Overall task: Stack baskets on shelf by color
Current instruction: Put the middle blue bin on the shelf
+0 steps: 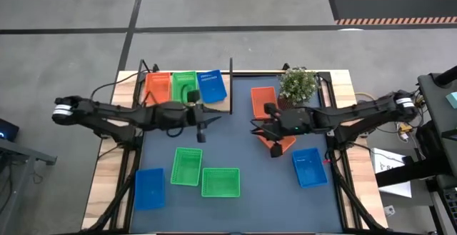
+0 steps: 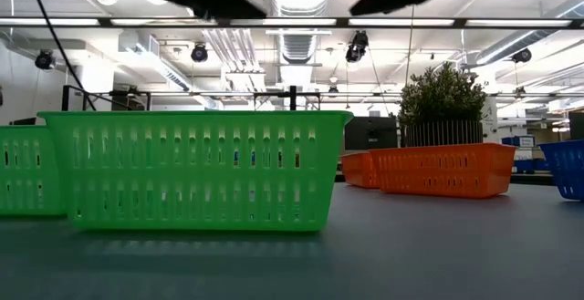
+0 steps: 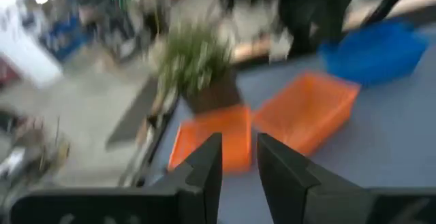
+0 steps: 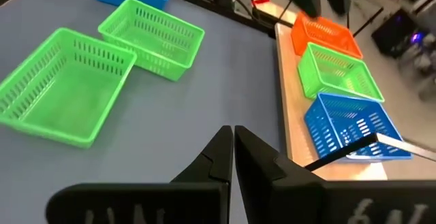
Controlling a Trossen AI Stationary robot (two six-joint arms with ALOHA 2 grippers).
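On the wooden shelf (image 1: 221, 105), at the table's far left, a red-orange basket (image 1: 158, 86), a green basket (image 1: 184, 85) and a blue basket (image 1: 211, 85) stand side by side, next to the black post (image 1: 230, 85). Two red-orange baskets (image 1: 263, 101) (image 1: 284, 143), two green baskets (image 1: 186, 166) (image 1: 221, 182) and two blue baskets (image 1: 149, 188) (image 1: 309, 167) rest on the dark mat. My left gripper (image 3: 238, 166) hovers above the mat near the shelf, slightly open and empty. My right gripper (image 4: 233, 149) hovers by the red-orange baskets, shut and empty.
A potted plant (image 1: 298, 83) stands at the far right, behind the red-orange baskets. The bare middle of the mat (image 1: 235, 146) lies between the two grippers. In the low view a green basket (image 2: 196, 168) stands nearest, and both arms stay high above the table.
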